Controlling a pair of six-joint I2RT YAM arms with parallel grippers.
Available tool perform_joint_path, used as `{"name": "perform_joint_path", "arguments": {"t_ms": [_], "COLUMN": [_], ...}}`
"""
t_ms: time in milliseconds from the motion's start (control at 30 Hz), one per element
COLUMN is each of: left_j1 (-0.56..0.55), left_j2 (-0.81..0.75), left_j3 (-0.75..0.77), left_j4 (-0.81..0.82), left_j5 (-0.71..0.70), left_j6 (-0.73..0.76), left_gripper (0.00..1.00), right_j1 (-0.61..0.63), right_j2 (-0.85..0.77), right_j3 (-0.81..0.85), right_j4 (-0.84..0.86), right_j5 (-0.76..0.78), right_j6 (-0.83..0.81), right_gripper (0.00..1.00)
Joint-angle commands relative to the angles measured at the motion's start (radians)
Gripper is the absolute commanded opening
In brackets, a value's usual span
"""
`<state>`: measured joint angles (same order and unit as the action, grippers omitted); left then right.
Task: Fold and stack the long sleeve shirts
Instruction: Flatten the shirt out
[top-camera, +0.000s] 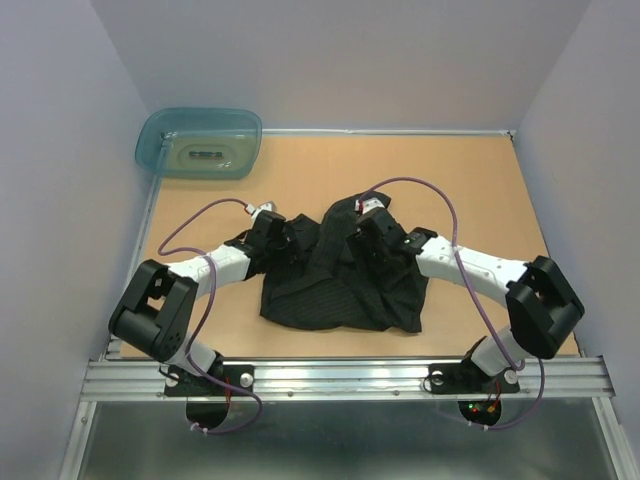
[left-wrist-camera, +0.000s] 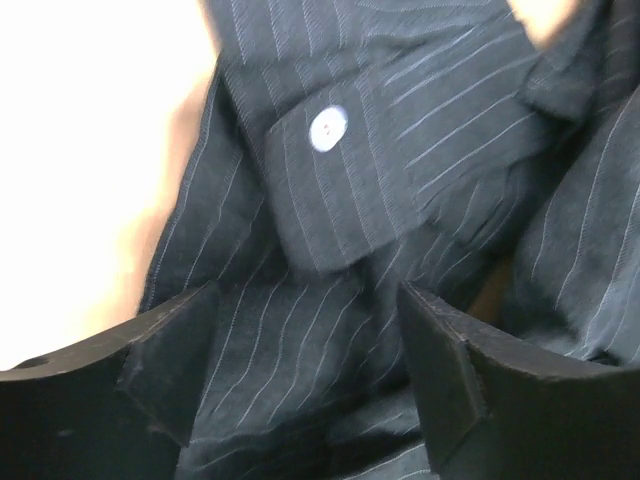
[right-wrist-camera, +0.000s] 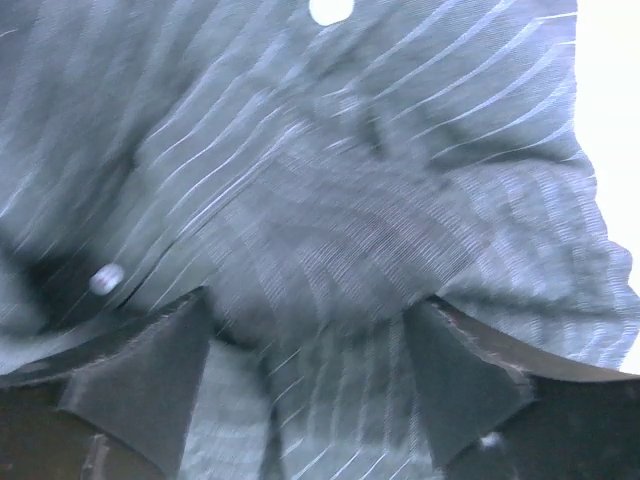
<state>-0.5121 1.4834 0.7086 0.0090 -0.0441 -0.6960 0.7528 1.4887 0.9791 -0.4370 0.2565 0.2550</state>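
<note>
The long sleeve shirt (top-camera: 340, 285) is a black pinstriped heap in the middle of the table. Both grippers are down on its far half. My left gripper (top-camera: 287, 236) is open, its fingers (left-wrist-camera: 170, 350) wide apart over striped cloth (left-wrist-camera: 300, 340), just below a cuff with a pale button (left-wrist-camera: 328, 130). My right gripper (top-camera: 365, 240) is also open, and a bulge of the shirt (right-wrist-camera: 330, 250) sits between its fingers (right-wrist-camera: 460, 370), touching both. The right wrist view shows two pale buttons (right-wrist-camera: 106, 278). The wrist views do not show cloth pinched tight.
A translucent teal tub (top-camera: 200, 142) stands at the far left corner of the tan table (top-camera: 480, 190). Grey walls close in the left, right and far sides. A metal rail (top-camera: 340, 378) carrying the arm bases runs along the near edge.
</note>
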Motion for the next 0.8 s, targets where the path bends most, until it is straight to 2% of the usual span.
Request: {"name": "perform_joint_path", "arguments": {"t_ms": [0, 67, 233, 333, 400, 467, 567, 767], "left_j1": [0.026, 0.044, 0.076, 0.115, 0.138, 0.177, 0.236, 0.268], "left_j2": [0.055, 0.090, 0.152, 0.178, 0.183, 0.176, 0.161, 0.143], "left_j3": [0.006, 0.012, 0.034, 0.038, 0.035, 0.031, 0.022, 0.054], "left_j4": [0.055, 0.077, 0.101, 0.111, 0.115, 0.124, 0.132, 0.141], "left_j5": [0.038, 0.038, 0.076, 0.087, 0.089, 0.087, 0.090, 0.113], "left_j6": [-0.019, -0.030, -0.043, -0.059, -0.074, -0.092, -0.114, -0.148], "left_gripper": [0.78, 0.72, 0.70, 0.69, 0.69, 0.69, 0.69, 0.69], "right_j1": [0.005, 0.005, -0.013, -0.091, -0.206, -0.341, -0.443, -0.454], "right_j2": [0.044, 0.047, 0.036, -0.062, -0.143, -0.297, -0.503, -0.761], "right_j3": [0.084, 0.093, 0.105, 0.084, 0.060, 0.008, -0.064, -0.161], "right_j4": [0.035, 0.046, 0.061, 0.060, 0.058, 0.052, 0.028, -0.198], "right_j5": [0.240, 0.327, 0.452, 0.466, 0.405, 0.334, 0.316, 0.337], "right_j6": [-0.011, 0.000, -0.011, 0.038, 0.082, 0.169, 0.225, 0.493], "right_gripper": [0.70, 0.38, 0.01, 0.01, 0.01, 0.01, 0.01, 0.03]}}
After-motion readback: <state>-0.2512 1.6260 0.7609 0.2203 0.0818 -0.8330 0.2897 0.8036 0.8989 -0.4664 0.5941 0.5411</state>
